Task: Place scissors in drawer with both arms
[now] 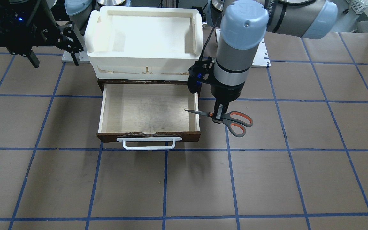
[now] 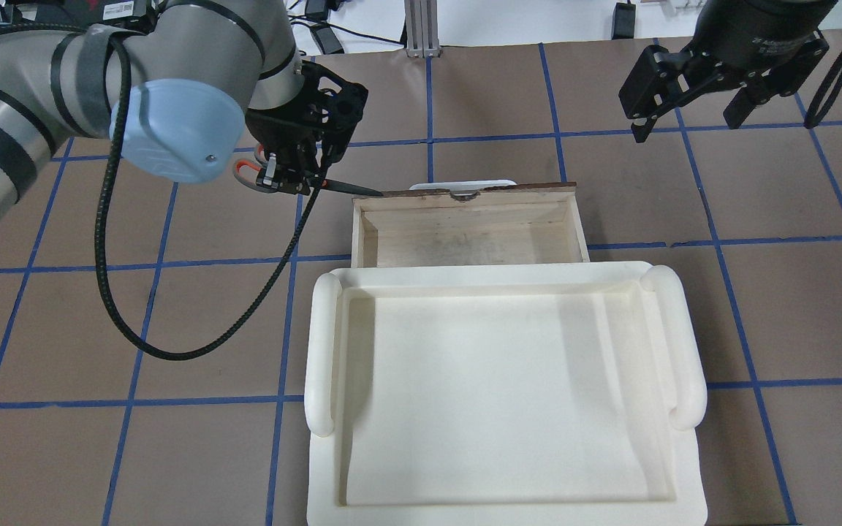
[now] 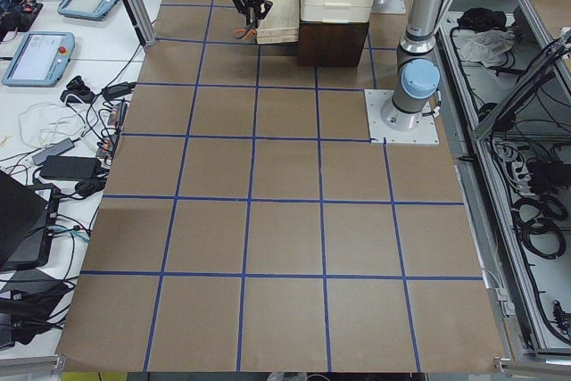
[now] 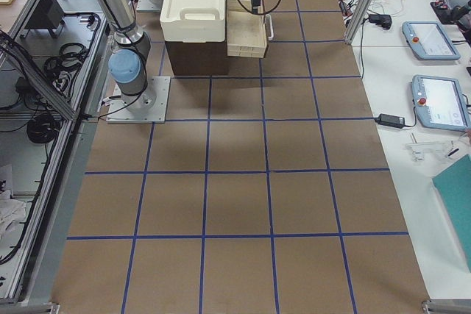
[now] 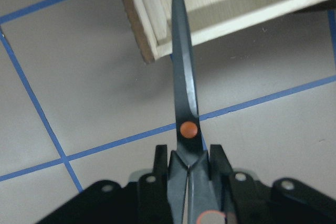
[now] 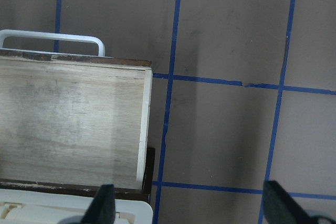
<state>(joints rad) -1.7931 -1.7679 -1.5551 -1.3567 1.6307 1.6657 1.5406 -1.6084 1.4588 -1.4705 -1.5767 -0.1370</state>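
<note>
Left wrist-mounted view first: you see the small pair of scissors with dark grey blades and an orange pivot dot (image 5: 185,103) clamped in the left claw (image 5: 190,162). The black fingers pinch it just behind the pivot. The blades are closed and point away from the claw. Their tip reaches across the side wall of the wide shallow wooden drawer with the dark brown front (image 1: 145,110).

From the exterior front-facing view, you can check that the drawer is pulled out, showing its pale plywood floor. Its white bar handle (image 1: 149,147) faces away from the robot. The scissors lie roughly level in the left claw, above the brown paper worktop with its blue tape grid (image 1: 267,179). Their grey, orange-lined handle loops sit outside the drawer on the robot's left. Only the blade tip is over the drawer's inside.

The right claw (image 2: 688,117) hangs well apart from the drawer, on the robot's right. Its fingers are spread wide and hold nothing. A cream-white plastic tray (image 2: 326,343) sits on top of the unit above the drawer.
</note>
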